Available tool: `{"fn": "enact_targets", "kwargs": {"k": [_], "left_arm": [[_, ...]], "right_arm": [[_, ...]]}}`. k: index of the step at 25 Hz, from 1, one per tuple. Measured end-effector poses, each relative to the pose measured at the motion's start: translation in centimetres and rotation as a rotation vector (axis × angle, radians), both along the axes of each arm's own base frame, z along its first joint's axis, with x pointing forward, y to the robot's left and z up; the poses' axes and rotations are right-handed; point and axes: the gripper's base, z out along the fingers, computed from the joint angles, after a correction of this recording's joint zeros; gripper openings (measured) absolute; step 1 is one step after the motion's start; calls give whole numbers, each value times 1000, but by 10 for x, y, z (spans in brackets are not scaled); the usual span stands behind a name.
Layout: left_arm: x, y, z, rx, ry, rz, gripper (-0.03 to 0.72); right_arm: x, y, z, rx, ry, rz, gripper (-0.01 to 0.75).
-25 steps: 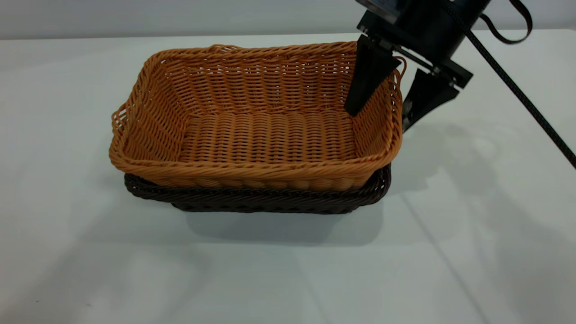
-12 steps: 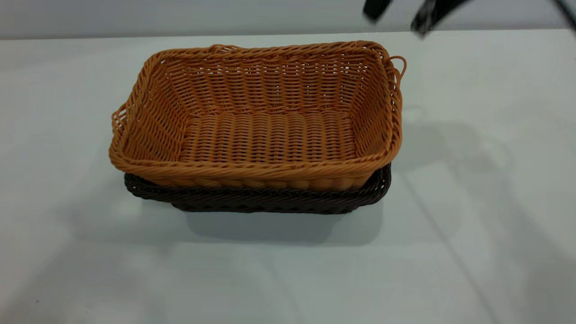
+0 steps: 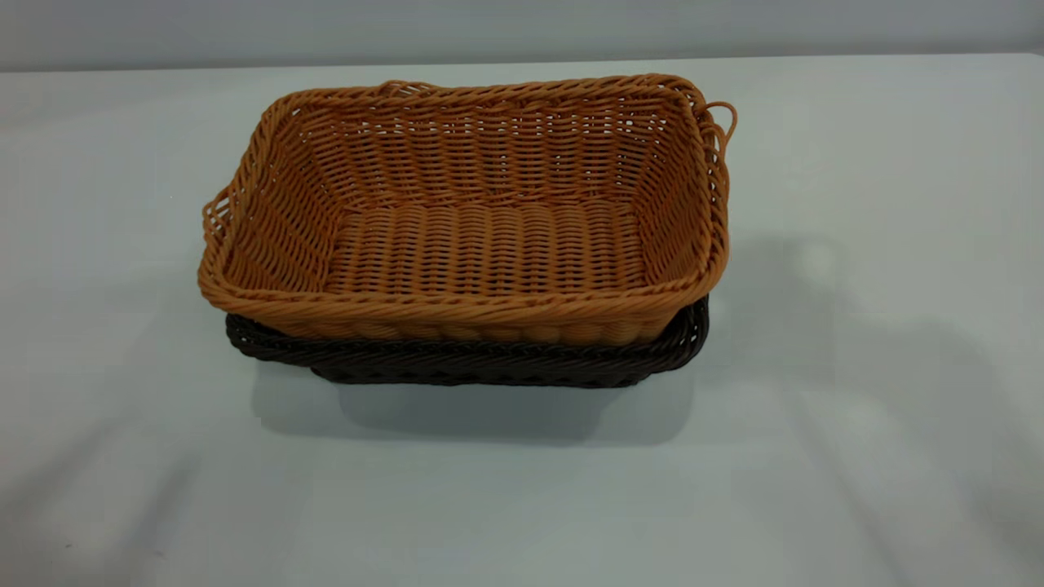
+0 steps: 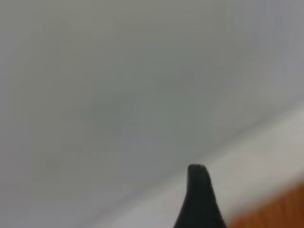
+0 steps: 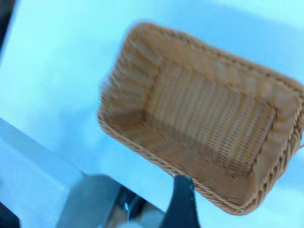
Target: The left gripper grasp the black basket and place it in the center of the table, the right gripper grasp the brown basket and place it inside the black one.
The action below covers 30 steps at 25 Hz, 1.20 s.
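The brown basket [image 3: 481,244] sits nested inside the black basket [image 3: 489,359] near the middle of the table [image 3: 856,163]. Only the black basket's braided rim and a strip of its front wall show below the brown one. The brown basket is empty. Neither gripper shows in the exterior view. In the right wrist view the right gripper [image 5: 183,204] shows only as a black tip, high above the brown basket [image 5: 209,118], apart from it. In the left wrist view the left gripper [image 4: 197,199] shows only as a black tip over bare table, away from the baskets.
The table edge [image 5: 42,156] and grey floor beyond it show in the right wrist view. An orange-brown blur [image 4: 280,209] lies at the corner of the left wrist view; I cannot tell what it is.
My right gripper stood open astride the brown basket's right wall a second ago. It rose up and out of the exterior view. The baskets have not moved.
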Motion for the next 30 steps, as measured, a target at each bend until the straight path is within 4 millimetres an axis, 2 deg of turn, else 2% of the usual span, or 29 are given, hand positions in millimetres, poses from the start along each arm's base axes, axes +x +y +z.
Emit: {"fn": "enact_targets", "kwargs": {"k": [5, 8, 11, 16, 21, 26, 30], "left_arm": [[-27, 17, -30, 155, 371, 55, 487], [-29, 18, -38, 136, 401, 66, 487], [-33, 17, -61, 127, 474, 63, 487], [-43, 22, -105, 165, 577, 73, 487], [-58, 30, -147, 208, 650, 78, 487], [-75, 40, -183, 230, 687, 82, 487], [-89, 46, -208, 225, 702, 75, 487]], "right_arm": [[-65, -16, 60, 73, -143, -44, 552], [-108, -26, 70, 109, -173, -69, 552], [-149, -36, 60, 124, -158, -89, 552], [-211, -55, 25, 78, -177, -108, 552], [-256, -80, -11, -55, -261, -179, 552], [-279, -102, -67, -212, -269, -276, 543], [-284, -112, -116, -293, -233, -345, 521]]}}
